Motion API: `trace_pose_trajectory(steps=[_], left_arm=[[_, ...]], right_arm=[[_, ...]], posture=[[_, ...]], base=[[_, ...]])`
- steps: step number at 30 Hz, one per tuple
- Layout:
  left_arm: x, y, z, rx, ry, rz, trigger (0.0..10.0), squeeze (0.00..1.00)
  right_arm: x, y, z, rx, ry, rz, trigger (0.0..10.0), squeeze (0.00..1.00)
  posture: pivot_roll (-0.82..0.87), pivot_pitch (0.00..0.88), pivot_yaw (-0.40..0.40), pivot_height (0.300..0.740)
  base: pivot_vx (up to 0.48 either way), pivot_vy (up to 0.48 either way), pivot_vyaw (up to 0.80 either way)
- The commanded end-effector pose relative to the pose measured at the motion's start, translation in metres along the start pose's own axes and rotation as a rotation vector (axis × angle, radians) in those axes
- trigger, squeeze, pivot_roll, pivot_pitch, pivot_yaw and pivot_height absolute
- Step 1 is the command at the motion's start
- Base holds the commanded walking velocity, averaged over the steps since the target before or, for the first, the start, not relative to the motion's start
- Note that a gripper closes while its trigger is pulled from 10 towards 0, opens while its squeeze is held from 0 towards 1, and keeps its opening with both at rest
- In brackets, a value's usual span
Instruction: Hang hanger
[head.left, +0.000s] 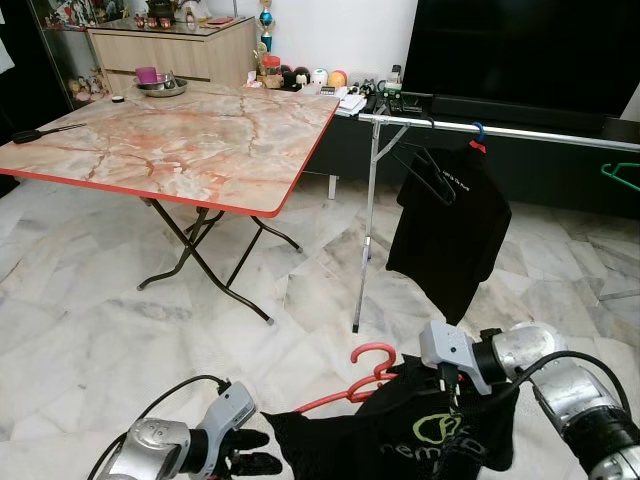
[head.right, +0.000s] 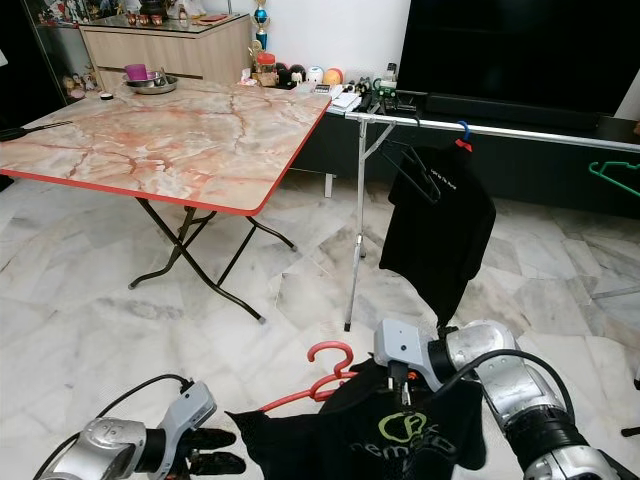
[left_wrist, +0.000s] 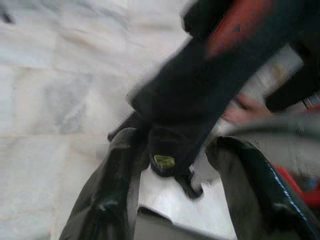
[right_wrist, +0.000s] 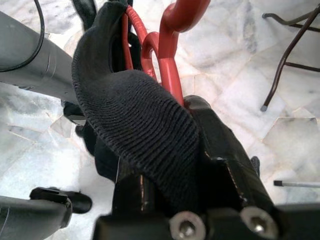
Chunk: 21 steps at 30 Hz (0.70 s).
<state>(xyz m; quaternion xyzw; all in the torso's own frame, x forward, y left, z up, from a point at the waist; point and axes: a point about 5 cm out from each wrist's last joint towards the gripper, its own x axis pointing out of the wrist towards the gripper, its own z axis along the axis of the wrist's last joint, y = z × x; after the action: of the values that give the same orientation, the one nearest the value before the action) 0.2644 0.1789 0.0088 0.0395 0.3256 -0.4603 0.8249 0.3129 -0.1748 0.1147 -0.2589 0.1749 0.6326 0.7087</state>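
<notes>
A red hanger (head.left: 375, 356) carrying a black shirt (head.left: 400, 435) with a green logo hangs low in front of me. My right gripper (head.left: 452, 398) is shut on the hanger's neck (right_wrist: 169, 65), and the shirt's collar lies over its fingers (right_wrist: 225, 155). At the shirt's left edge my left gripper (head.left: 262, 450) is open; in its wrist view black cloth (left_wrist: 195, 100) lies between the spread fingers (left_wrist: 120, 170). Ahead on the right a silver clothes rail (head.left: 520, 130) holds another black shirt (head.left: 450, 220).
A marble-topped folding table (head.left: 170, 140) stands ahead on the left, its black legs (head.left: 200, 240) splayed over the floor. On the rail's right end hangs a green hanger (head.left: 625, 172). Behind the rail are a dark TV and a low cabinet. Marble floor lies between me and the rail's post (head.left: 366, 230).
</notes>
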Motion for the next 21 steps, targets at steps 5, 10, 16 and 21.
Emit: trace_pose_trajectory(steps=[5, 10, 16, 21], left_arm=[[0.001, 0.004, 0.001, -0.031, -0.025, 0.061, 10.0, 1.0], [0.005, 0.001, -0.003, -0.041, -0.011, 0.071, 10.0, 0.0], [0.006, 0.004, 0.0, -0.03, -0.004, 0.07, 10.0, 0.0], [0.007, 0.002, -0.001, -0.022, 0.003, 0.064, 10.0, 0.0]], right_arm=[[-0.007, -0.008, 0.013, -0.059, -0.031, -0.027, 10.0, 0.0], [-0.01, -0.009, 0.016, -0.055, -0.057, -0.035, 10.0, 0.0], [-0.021, -0.023, 0.037, -0.1, -0.107, -0.092, 10.0, 0.0], [-0.032, -0.023, 0.04, -0.114, -0.117, -0.103, 10.0, 0.0]], posture=[[0.12, 0.0, -0.046, 0.74], [0.11, 0.0, -0.033, 0.74], [0.08, 0.0, -0.021, 0.74], [0.08, 0.0, -0.011, 0.74]], base=[[0.0, 0.0, 0.0], [0.0, 0.0, 0.0], [0.0, 0.0, 0.0], [0.0, 0.0, 0.0]])
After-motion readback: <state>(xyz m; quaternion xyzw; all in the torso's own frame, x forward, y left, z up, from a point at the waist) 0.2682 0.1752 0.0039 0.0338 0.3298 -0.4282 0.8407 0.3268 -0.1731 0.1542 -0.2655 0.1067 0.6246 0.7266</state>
